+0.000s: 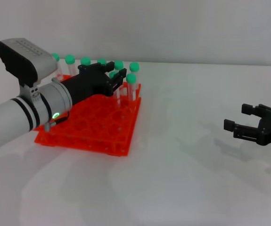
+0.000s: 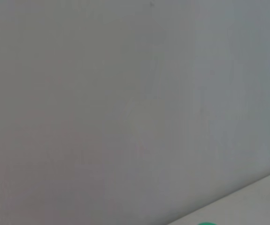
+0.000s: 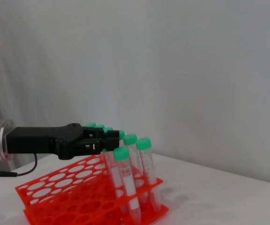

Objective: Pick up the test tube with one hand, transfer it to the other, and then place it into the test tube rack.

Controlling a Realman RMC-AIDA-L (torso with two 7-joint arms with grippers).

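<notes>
The left gripper (image 1: 118, 77), fingers opening to let go of the test tube (image 1: 117, 87), is held over the far right corner of the test tube rack (image 1: 90, 129), where the tube already stands in its hole; the right gripper (image 1: 241, 125) is parked open and empty.

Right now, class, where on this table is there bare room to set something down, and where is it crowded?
Bare tabletop lies between the test tube rack and the right gripper, and along the near edge. It is crowded at the rack's far corner, where the left gripper sits among green-capped tubes.
</notes>
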